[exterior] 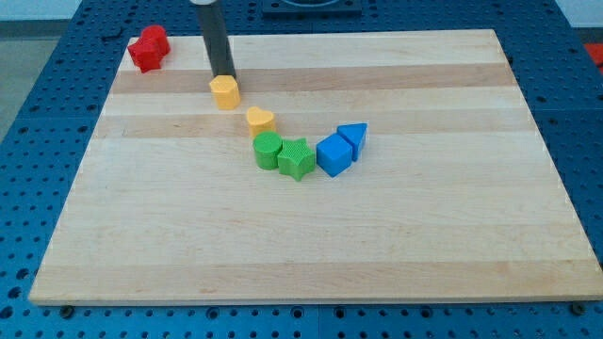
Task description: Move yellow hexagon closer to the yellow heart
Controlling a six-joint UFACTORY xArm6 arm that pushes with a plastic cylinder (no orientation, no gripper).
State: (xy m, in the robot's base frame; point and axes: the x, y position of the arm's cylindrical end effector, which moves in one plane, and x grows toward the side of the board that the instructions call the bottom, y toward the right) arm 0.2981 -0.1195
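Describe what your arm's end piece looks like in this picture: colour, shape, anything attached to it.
Only the rod shows: straight, round and dark grey to black, with a plain matte surface. A pale, whitish piece caps it at the view's top edge. No cables or markings are visible. My tip ends blunt, right behind the yellow hexagon.

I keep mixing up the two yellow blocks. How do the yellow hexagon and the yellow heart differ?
The yellow hexagon has flat sides; the yellow heart is lobed with a point. The hexagon lies nearer the view's top-left, the heart nearer the green blocks. My tip stands right at the hexagon's upper edge, well off the heart. Both share one yellow.
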